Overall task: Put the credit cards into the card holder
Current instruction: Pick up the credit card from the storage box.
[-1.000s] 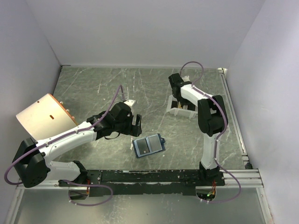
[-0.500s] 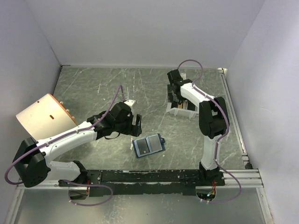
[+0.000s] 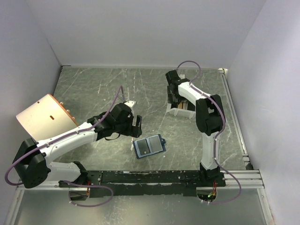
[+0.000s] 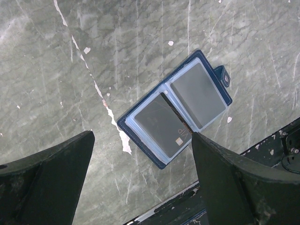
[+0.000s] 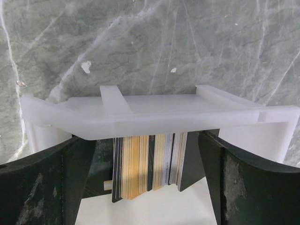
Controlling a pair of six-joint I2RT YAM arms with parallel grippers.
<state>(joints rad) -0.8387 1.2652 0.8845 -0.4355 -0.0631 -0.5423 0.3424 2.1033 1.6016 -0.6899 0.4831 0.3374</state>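
The card holder (image 3: 149,146) lies open and flat on the marble table, its snap tab to the right. A dark card (image 4: 161,125) with a chip sits in its left pocket. My left gripper (image 4: 143,136) hovers open just behind and left of the holder (image 4: 176,107), with nothing between its fingers. Several credit cards (image 5: 140,164), dark, gold and pale, stand on edge in a white tray (image 5: 159,115) at the back right. My right gripper (image 5: 143,140) is open over that tray (image 3: 180,108), one finger on each side of the stack, gripping none.
A tan box-like object (image 3: 44,117) leans at the left wall. A black rail (image 3: 154,177) runs along the table's near edge just below the holder. White walls close in the table at the back and on both sides.
My right gripper has opened wide and shifted slightly back and left over the white tray. The left arm and the card holder have not moved.
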